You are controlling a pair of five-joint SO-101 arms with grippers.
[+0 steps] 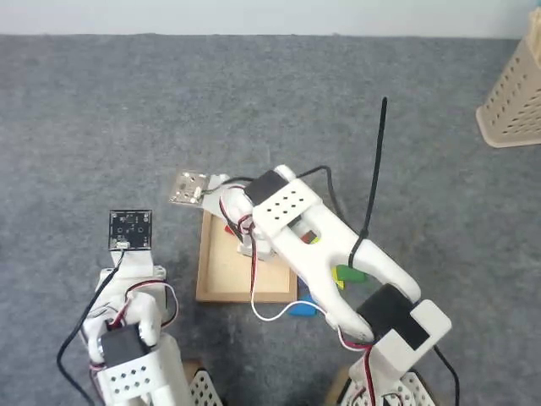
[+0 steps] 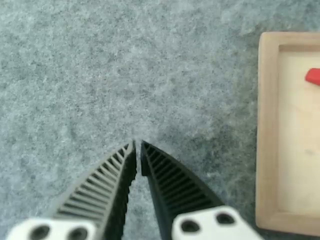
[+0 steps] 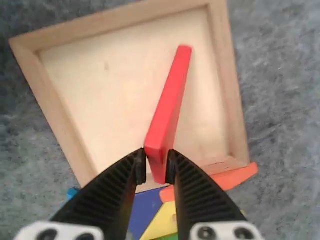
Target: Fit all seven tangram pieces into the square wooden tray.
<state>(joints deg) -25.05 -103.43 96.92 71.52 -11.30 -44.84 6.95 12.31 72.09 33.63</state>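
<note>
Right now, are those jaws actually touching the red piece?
Touching: the right wrist view shows the right gripper with both jaws pressed against the red piece, no gap.

The tray (image 1: 205, 254) lies on the bench (image 2: 100, 75) between the arms, with the held piece (image 3: 167, 110) on edge in the right claw (image 3: 155, 162) above its floor, loose pieces (image 3: 235, 176) just outside its rim nearest that arm, and the left claw (image 2: 138, 145) over the bench beside its left edge.

red tangram piece (image 3: 167, 107) centre frame. wooden tray (image 3: 30, 55) pale tan. orange piece (image 3: 235, 176), blue piece (image 3: 146, 202), yellow piece (image 3: 161, 222) along lower edge. green piece (image 1: 348, 274) lower right. left gripper (image 2: 137, 145), right gripper (image 3: 155, 161) black, ribbed. table cover (image 2: 100, 75) mottled grey.
</note>
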